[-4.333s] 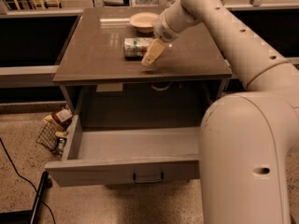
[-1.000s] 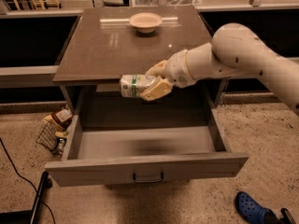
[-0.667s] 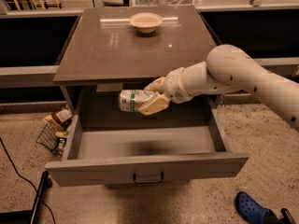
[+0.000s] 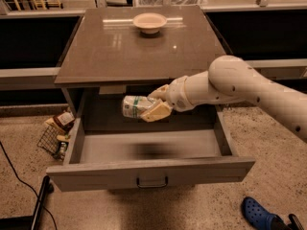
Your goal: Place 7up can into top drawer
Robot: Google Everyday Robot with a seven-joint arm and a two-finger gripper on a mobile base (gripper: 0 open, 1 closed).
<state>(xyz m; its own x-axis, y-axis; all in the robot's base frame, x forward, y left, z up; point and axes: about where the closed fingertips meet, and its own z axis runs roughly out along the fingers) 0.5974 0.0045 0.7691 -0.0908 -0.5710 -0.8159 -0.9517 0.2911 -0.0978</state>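
The 7up can [image 4: 134,106], whitish with green markings, lies on its side in my gripper [image 4: 152,106], which is shut on it. I hold it in the air over the open top drawer [image 4: 148,169], below the tabletop's front edge and above the drawer's back half. The drawer is pulled out, with a flat grey front panel and a small dark bar handle [image 4: 152,182]. Its inside holds nothing but the can's shadow. My arm reaches in from the right.
A pale round bowl [image 4: 149,22] stands at the back of the brown tabletop [image 4: 144,47]. A wire basket with packets [image 4: 57,133] sits on the floor left of the drawer. A black cable [image 4: 24,181] runs at lower left; a blue shoe [image 4: 259,213] is at lower right.
My gripper has carried the can from the tabletop out over the open drawer and lowered it, moving slightly down and left in the last second.
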